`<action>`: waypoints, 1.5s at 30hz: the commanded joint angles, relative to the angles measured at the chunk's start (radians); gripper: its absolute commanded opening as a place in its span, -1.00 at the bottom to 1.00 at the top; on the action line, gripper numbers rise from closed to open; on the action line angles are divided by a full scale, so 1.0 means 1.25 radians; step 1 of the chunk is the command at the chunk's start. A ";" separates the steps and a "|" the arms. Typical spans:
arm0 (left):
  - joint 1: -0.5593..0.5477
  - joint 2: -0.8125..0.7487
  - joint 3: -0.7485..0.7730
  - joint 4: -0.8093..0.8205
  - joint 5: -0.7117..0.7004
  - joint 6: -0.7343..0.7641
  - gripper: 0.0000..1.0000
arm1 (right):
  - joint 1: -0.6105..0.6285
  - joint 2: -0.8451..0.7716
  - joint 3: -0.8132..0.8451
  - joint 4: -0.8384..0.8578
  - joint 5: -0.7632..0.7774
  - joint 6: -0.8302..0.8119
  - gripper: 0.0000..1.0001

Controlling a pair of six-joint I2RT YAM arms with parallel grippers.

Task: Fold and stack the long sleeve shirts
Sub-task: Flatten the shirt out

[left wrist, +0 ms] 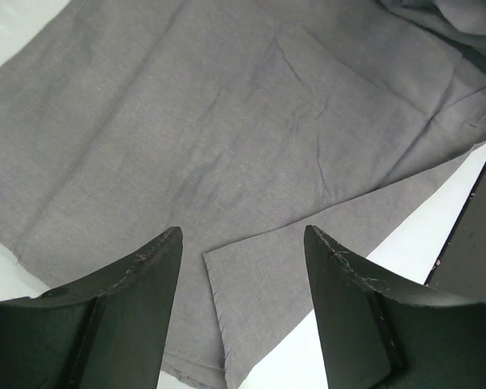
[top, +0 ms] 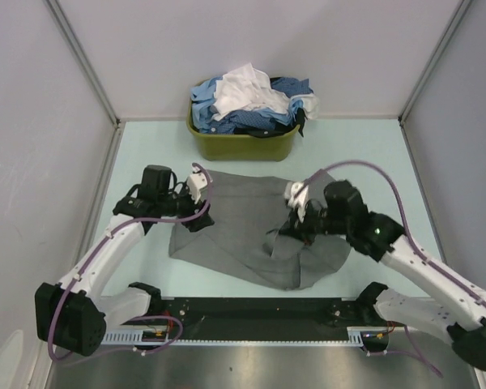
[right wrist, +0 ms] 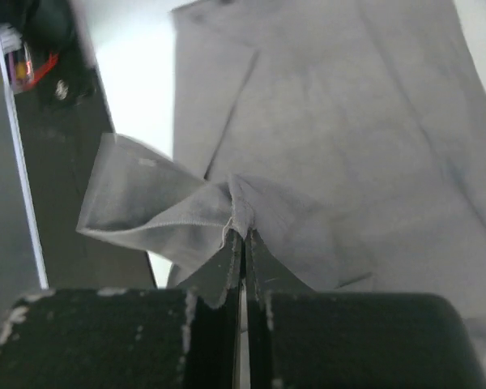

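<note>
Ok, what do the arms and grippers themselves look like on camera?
The left arm and right arm have white shells with black joints and black bases. A purple cable loops along each. A small green light shows on the right arm. The left gripper and right gripper have black, wedge-shaped fingers with pale scuffs along their edges.

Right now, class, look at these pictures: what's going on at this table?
Two robot arms are working on a grey shirt that lies partly spread on the table. The right gripper is shut on a pinched-up fold of its cloth. The left gripper is open over the shirt's other side and holds nothing. At the far edge, an olive-green basket holds a heap of blue and white shirts, not yet folded.
</note>
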 commanded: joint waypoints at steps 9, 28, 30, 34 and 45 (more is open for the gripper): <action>0.008 -0.102 -0.054 -0.027 0.018 0.102 0.43 | 0.439 -0.250 0.007 -0.287 0.199 -0.294 0.67; -0.448 0.110 -0.064 0.263 -0.005 -0.039 0.57 | -0.545 0.157 0.119 -0.346 -0.151 -0.230 0.66; -0.501 0.148 -0.049 0.275 -0.019 -0.050 0.56 | -0.529 0.190 0.108 -0.301 -0.117 -0.183 0.65; -0.518 0.171 -0.036 0.289 -0.048 -0.067 0.51 | -0.480 0.268 0.109 -0.254 -0.064 -0.144 0.53; -0.513 0.071 -0.064 0.188 -0.132 0.014 0.49 | -0.384 0.451 0.134 -0.129 0.099 -0.068 0.46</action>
